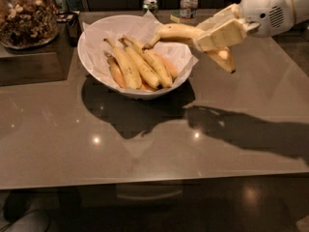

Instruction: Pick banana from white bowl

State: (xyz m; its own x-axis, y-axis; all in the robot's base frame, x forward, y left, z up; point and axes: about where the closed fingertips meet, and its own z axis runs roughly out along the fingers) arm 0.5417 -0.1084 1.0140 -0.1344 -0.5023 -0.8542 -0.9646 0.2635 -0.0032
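The white bowl (101, 76), lined with crinkled white paper, stands on the table at upper left of centre and holds several shorter bananas (140, 64). My gripper (217, 40) is at the upper right, above the bowl's right rim, shut on the long curved banana (176, 33). The banana is lifted clear of the others; its brown stem points left over the bowl and its other end sticks out below the fingers (222, 33) to the right.
A glass jar of nuts (26, 16) stands at the far left. A water bottle (189, 1) and a can (150, 6) stand behind the bowl. The table's front edge (145, 180) runs across the lower part of the view.
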